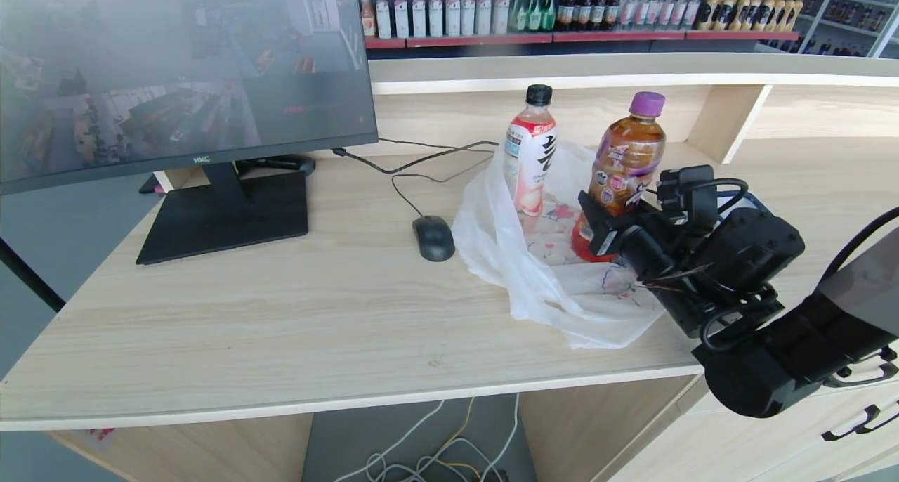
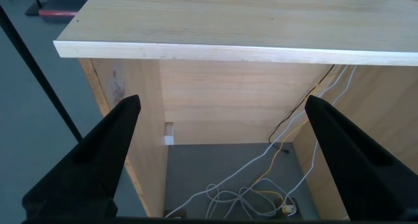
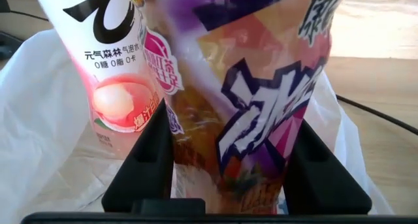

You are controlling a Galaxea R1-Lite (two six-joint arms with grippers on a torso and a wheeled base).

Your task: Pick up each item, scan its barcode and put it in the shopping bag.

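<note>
- R end effector [image 1: 605,220] [image 3: 235,165]: closed on the brown bottle [image 1: 627,160] [image 3: 261,100]. 1 finger on each side of the lower body, label pressed between them.
- Brown bottle: purple cap, upright, at the bench's [image 1: 295,327] right side. Base sits at the shopping bag's [image 1: 541,278] surface; can't tell if it's lifted off or resting.
- Pink bottle [image 1: 530,152] [image 3: 111,61]: black cap, upright, just beside the brown 1 on its left. Lower part shows thru a raised fold of the bag.
- Shopping bag: thin white plastic w/ faint print, slumped and spread flat on the bench under both bottles. Front edge reaches nr the bench edge. Can't tell if either bottle is truly inside vs. on top.
- L end effector [image 2: 222,162]: open, fingers wide apart, nothing between them. Hangs below and in front of the bench's edge [image 2: 228,51], facing the underside opening where loose cables [image 2: 248,191] lie on the floor.
- Mouse [image 1: 433,237]: black, on bench just left of the bag, cord running back.
- Monitor [image 1: 182,74]: on its black stand at bench's left rear.
- Shelf [image 1: 576,36] w/ rows of drinks behind the bench.
</note>
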